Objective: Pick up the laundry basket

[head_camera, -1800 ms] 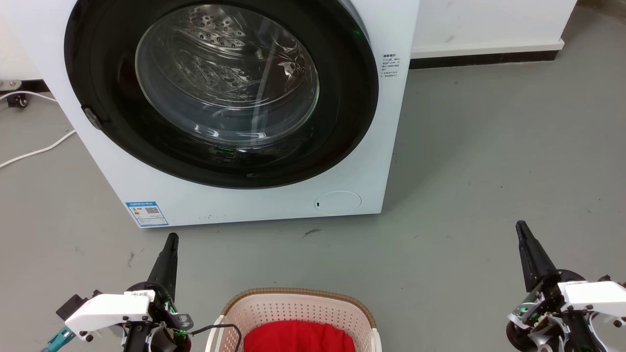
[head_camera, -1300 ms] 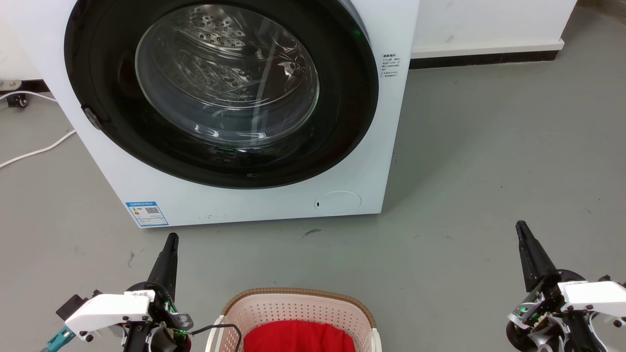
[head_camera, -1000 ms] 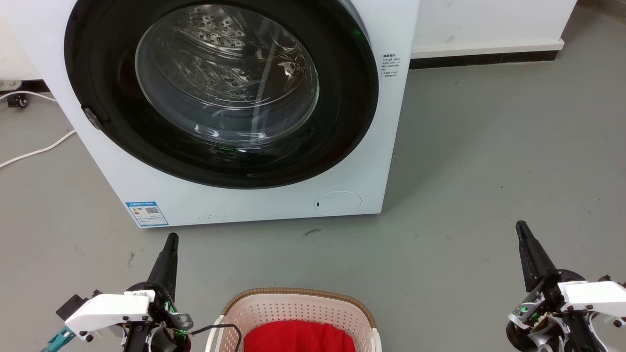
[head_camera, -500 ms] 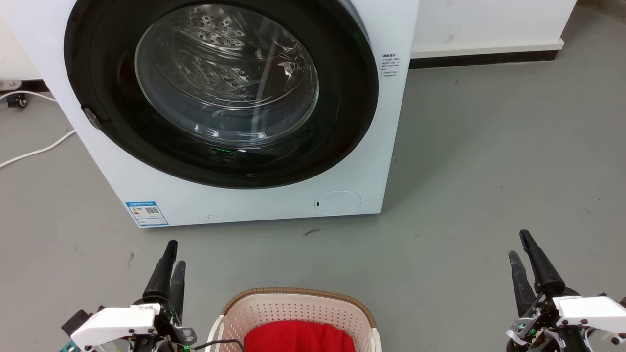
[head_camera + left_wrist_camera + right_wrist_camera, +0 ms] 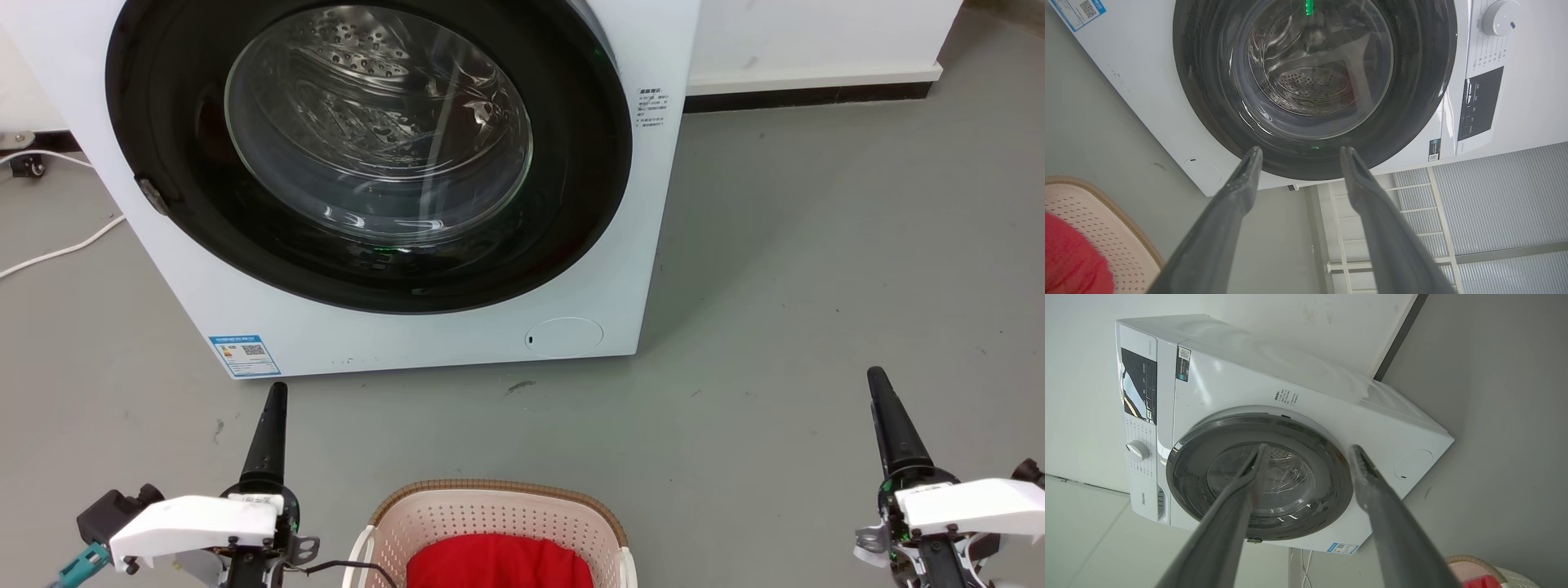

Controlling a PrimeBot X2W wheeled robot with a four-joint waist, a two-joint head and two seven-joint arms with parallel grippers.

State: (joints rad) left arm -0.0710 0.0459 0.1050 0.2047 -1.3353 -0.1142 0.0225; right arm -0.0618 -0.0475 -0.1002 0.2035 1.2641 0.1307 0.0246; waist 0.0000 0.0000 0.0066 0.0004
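Laundry basket (image 5: 490,513) untouched on floor (image 5: 775,286); left gripper (image 5: 1301,150), right gripper (image 5: 1308,448) both wide, empty; approach step, next lower to its sides.

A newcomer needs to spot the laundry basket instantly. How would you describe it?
Start at the big white washing machine; on the grey floor in front of it, at the head view's bottom edge, sits the laundry basket. Unlike anything nearby, it is a rounded cream perforated tub with a brown woven-look rim, holding a red cloth.
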